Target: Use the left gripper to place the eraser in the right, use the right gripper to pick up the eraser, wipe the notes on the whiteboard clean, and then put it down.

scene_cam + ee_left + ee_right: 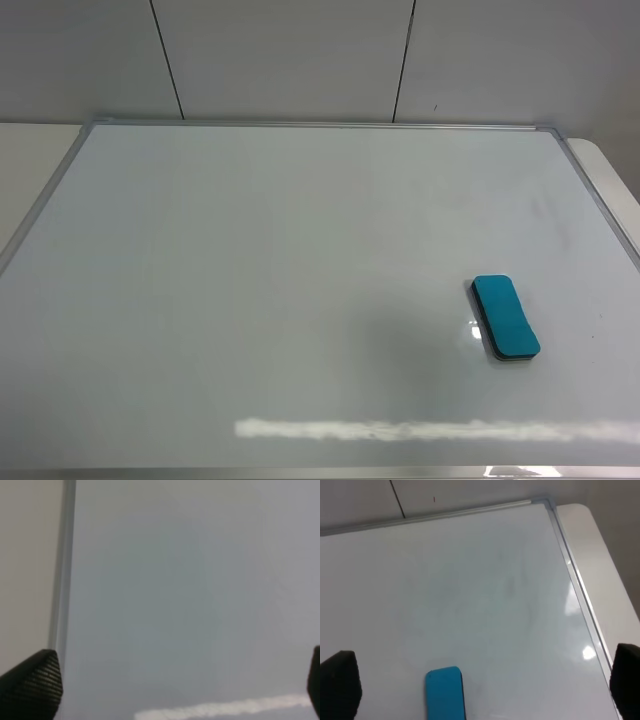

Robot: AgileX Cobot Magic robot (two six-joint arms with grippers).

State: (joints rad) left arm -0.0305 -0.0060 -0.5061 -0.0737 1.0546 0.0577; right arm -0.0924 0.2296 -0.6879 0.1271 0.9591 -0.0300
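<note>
While I watch from the high camera, the whiteboard (300,250) fills nearly the whole table, its silver frame running along every edge, and the eraser (505,317) lies flat on the board toward the right edge and nearer the front edge than the back, teal side up, its long axis slightly askew to the frame. Neither arm shows in that view. My left gripper (170,690) hangs over the board near its left edge with both fingers spread wide and nothing between them. My right gripper (485,685) is likewise spread wide and empty, with the eraser on the board just beyond its fingertips. I see no red marks on the board; a faint grey smudge toward the right back corner may be residue, though glare makes that uncertain.
</note>
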